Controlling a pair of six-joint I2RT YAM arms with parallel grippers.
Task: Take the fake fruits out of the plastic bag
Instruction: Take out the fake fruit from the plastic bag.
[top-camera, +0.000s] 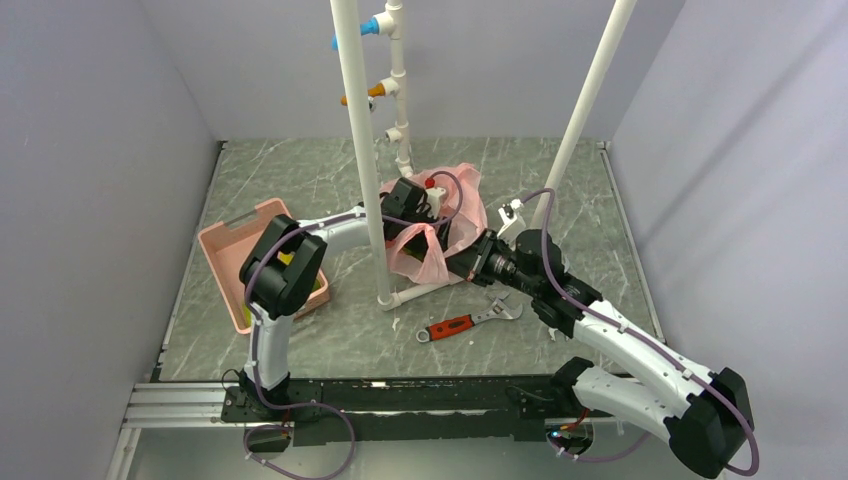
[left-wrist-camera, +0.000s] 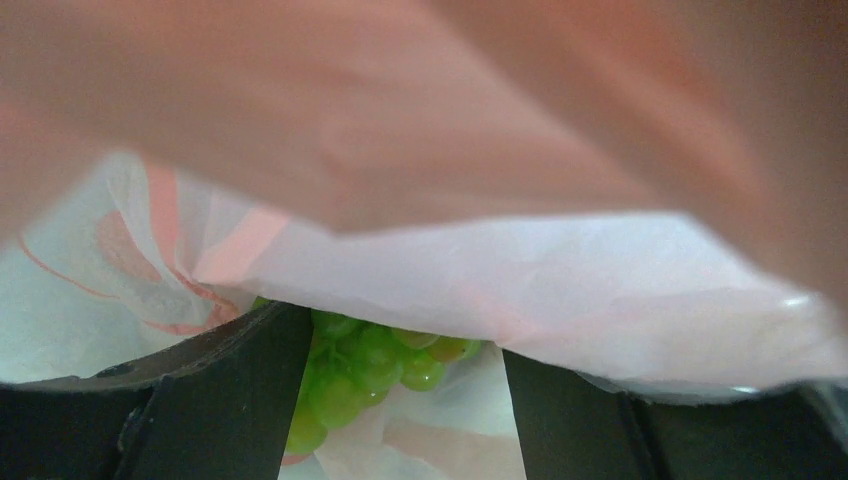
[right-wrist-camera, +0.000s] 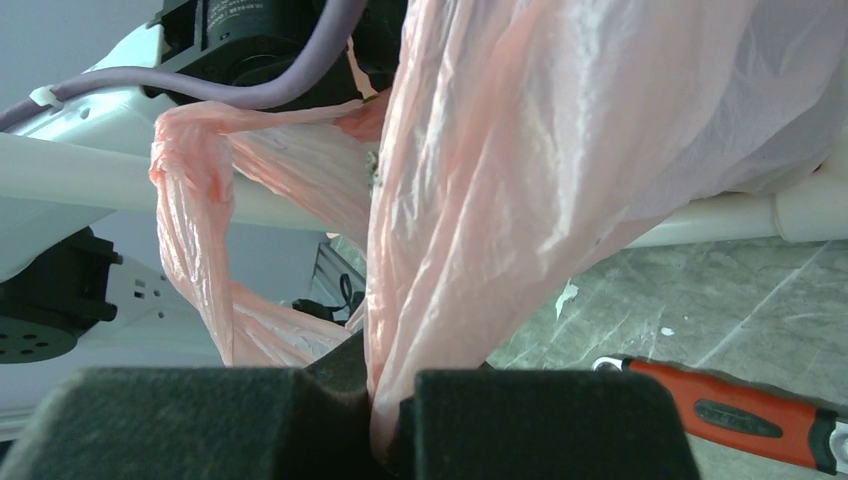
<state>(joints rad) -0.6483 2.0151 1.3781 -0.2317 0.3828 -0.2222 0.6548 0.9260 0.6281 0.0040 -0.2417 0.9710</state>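
The right claw (right-wrist-camera: 388, 418) holds the plastic bag (right-wrist-camera: 520, 170) pinched; the left claw (left-wrist-camera: 400, 395), open inside it, should go deeper around the green grapes (left-wrist-camera: 345, 380) before it closes

Pale grey walls (top-camera: 90, 150) on three sides; grey marbled tabletop (top-camera: 300, 170).

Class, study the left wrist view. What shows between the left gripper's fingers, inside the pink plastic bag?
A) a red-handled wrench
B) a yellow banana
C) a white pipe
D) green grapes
D: green grapes sit in the gap between the dark fingers of the left gripper, under a fold of the plastic bag.
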